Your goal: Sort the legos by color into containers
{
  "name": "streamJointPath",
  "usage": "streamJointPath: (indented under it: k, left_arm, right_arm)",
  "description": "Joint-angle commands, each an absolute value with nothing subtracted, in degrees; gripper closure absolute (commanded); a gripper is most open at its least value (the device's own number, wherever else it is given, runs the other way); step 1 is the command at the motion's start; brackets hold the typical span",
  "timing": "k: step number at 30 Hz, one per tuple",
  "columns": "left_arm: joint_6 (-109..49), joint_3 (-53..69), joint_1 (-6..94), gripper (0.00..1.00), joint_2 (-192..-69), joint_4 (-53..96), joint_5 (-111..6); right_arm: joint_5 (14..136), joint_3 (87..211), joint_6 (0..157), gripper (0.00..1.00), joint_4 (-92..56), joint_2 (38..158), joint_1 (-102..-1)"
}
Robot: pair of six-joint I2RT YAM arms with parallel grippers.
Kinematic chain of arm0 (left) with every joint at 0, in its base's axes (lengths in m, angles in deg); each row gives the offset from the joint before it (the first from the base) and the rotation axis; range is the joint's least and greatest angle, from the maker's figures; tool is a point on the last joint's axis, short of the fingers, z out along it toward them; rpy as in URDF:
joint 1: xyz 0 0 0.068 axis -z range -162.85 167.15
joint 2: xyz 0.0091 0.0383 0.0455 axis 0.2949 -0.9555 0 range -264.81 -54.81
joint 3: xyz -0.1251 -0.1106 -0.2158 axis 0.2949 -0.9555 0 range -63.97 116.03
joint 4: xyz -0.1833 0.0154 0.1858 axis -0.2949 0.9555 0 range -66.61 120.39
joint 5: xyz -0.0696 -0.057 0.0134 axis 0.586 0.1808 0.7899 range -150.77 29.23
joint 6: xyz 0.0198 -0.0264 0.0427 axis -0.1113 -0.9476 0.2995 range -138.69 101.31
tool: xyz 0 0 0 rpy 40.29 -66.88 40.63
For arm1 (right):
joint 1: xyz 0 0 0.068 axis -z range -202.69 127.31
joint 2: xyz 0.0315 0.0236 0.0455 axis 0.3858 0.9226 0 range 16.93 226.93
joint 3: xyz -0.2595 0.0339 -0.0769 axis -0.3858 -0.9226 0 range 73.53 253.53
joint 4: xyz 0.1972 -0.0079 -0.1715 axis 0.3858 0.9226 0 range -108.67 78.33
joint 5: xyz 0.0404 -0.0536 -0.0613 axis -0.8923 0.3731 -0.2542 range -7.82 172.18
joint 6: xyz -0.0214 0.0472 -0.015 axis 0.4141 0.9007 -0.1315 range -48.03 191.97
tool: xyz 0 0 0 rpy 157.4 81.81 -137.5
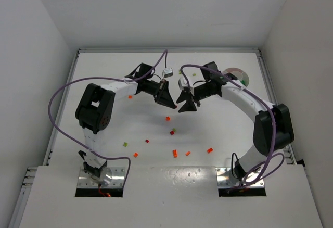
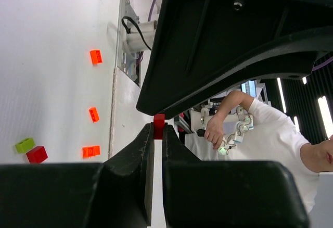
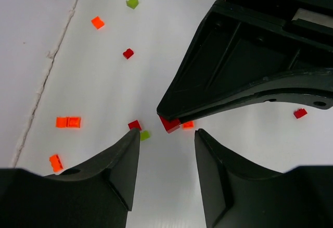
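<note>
**Overhead and wrist views, both arms raised over the middle of the surface [image 1: 218, 129].** The left gripper [image 1: 167, 103] is shown with its jaws clenched on a single red lego [image 2: 159, 119], which is pinched at the very tips and stands out beyond them. In the right wrist view the same red lego [image 3: 170, 124] is seen at the tip of the left gripper, just ahead of the right gripper [image 3: 167, 137]. The jaws of the right gripper are released and spread apart, with nothing between them. In the overhead view the two grippers are seen tip to tip, close together.

The held lego is thus carried in the air, well apart from the round white dish [image 1: 240, 75]. The dish lies at the far right of the surface and is partly covered by the right arm. Its compartments cannot be made out.

Loose legos are scattered on the surface nearer the arm bases: an orange lego [image 1: 210, 150], an orange pair [image 3: 68, 122], a red and green pair [image 1: 173, 131] lying together, and a lone green lego [image 1: 125, 144].
</note>
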State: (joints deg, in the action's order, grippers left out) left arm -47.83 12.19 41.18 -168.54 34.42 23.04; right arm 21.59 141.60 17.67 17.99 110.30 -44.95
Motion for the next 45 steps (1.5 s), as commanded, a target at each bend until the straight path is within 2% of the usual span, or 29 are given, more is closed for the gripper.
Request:
streamJointPath:
  k: [1,10,17,20,21,23,24,27,28,30,31,32,35,37,38,41,42,45]
  left_arm:
    - [-47.1,13.5,41.5,1.00,-166.8,33.9,31.9]
    - [-47.1,14.0,42.0,1.00,-166.3,34.5,31.9]
    - [-46.5,14.5,42.0,1.00,-166.3,35.1,31.9]
    - [-46.5,15.0,42.0,1.00,-166.3,35.1,31.9]
    - [-46.5,15.0,42.0,0.96,-166.3,35.6,31.9]
    - [-46.5,15.0,42.0,0.87,-166.3,35.6,31.9]
    - [-46.5,15.6,41.4,0.69,-166.3,35.6,31.9]
    - [-47.1,16.1,39.7,0.38,-166.3,35.6,30.1]
    - [-47.1,16.1,38.7,0.24,-165.6,35.6,29.5]
    - [-47.1,16.1,37.6,0.13,-164.9,35.6,28.8]
    - [-47.1,16.1,37.0,0.04,-164.8,35.6,28.8]
    - [-47.1,16.1,35.6,0.00,-164.2,35.6,27.3]
    - [-46.4,16.1,32.5,0.00,-162.4,36.2,23.2]
    - [-42.4,17.8,28.6,0.00,-159.8,39.4,12.2]
    - [-36.1,20.2,26.8,0.00,-158.8,45.4,2.2]
    - [-27.2,22.8,26.8,0.00,-154.9,51.5,-14.6]
    - [-26.7,22.8,28.3,0.00,-153.7,51.5,-27.0]
    - [-24.3,22.8,30.5,0.00,-151.3,52.0,-34.7]
  right_arm:
    - [21.0,141.9,15.5,0.54,16.0,108.6,-46.0]
    - [22.6,141.4,18.9,0.59,12.6,108.6,-47.0]
    - [23.7,141.4,20.5,0.73,11.4,108.6,-48.1]
    - [25.0,141.4,21.0,0.84,11.4,108.6,-48.1]
    - [25.0,141.4,21.0,0.92,11.4,108.6,-48.1]
    - [25.5,141.4,21.0,0.97,11.4,108.6,-48.1]
    - [26.1,141.4,21.0,1.00,11.4,108.6,-48.1]
    - [26.1,140.2,21.0,1.00,12.5,107.5,-47.6]
    - [26.1,140.2,22.2,1.00,12.5,107.5,-46.8]
    - [26.7,139.7,22.8,1.00,13.0,106.8,-46.8]
    - [27.9,139.0,22.8,1.00,13.1,105.8,-46.3]
    - [28.0,139.0,22.8,1.00,13.1,105.3,-46.2]
    - [32.5,138.3,28.7,1.00,11.7,104.0,-44.7]
    - [38.3,139.7,35.2,1.00,11.1,104.0,-42.3]
    - [42.9,141.4,38.1,1.00,10.1,104.0,-40.5]
    - [50.3,146.9,39.0,1.00,14.7,106.8,-37.8]
    - [54.3,151.6,39.0,1.00,16.7,109.5,-36.0]
    - [61.9,159.4,35.9,1.00,22.2,112.6,-33.7]
